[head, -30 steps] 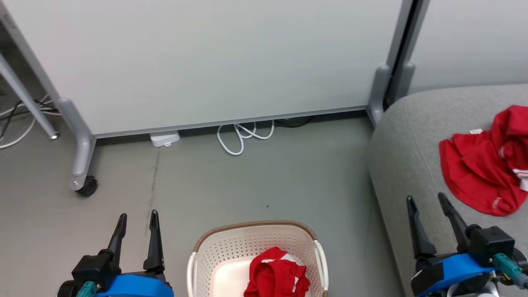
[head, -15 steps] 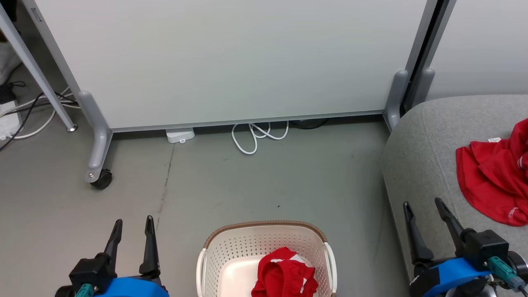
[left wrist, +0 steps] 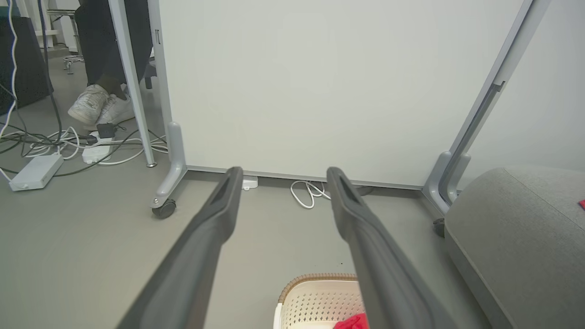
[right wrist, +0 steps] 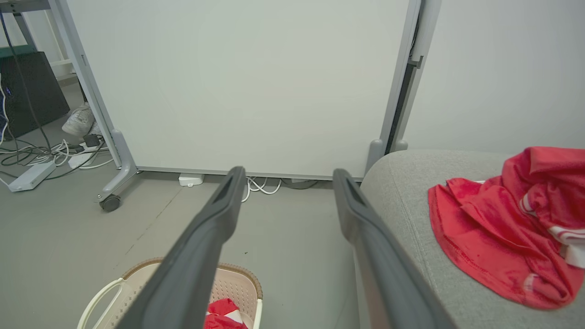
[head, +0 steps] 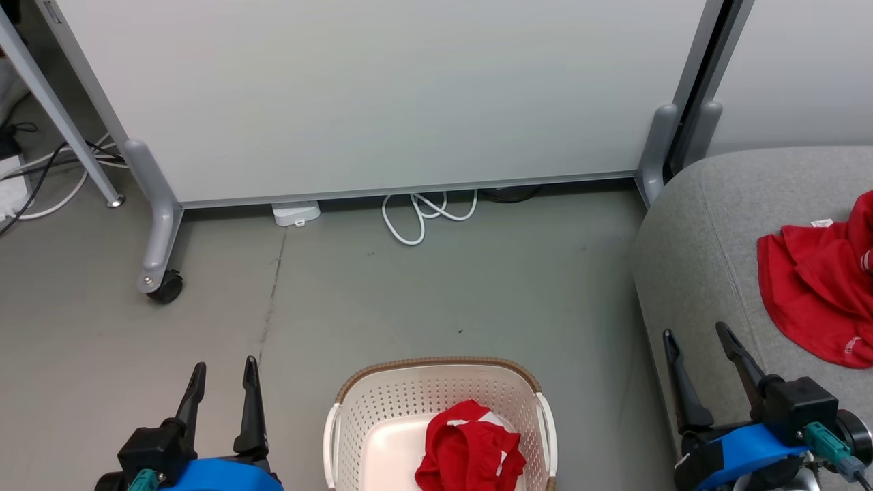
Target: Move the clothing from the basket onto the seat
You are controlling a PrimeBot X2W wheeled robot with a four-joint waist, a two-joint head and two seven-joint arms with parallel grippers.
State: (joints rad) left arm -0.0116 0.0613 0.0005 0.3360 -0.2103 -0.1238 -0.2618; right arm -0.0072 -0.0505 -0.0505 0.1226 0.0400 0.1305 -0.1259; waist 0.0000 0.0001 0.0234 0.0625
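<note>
Half done, I'd judge: head view has one red jersey (head: 815, 293) on the grey sofa cushion (head: 702, 225), right of the right gripper (head: 694, 331) fingers, and one crumpled red garment (head: 467, 450) in the laundry basket (head: 436, 363) between the two grippers; left gripper (head: 225, 365) and right both spread wide, empty. Left wrist view: basket rim low between the fingers, red scrap inside. Right wrist view: jersey right of the fingers, basket under the left finger; one pick-and-place remains.

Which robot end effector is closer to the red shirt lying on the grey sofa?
The right. The right end effector hovers open at the edge of the seat, beside the red clothing. The left end effector is far off, past the basket.
</note>
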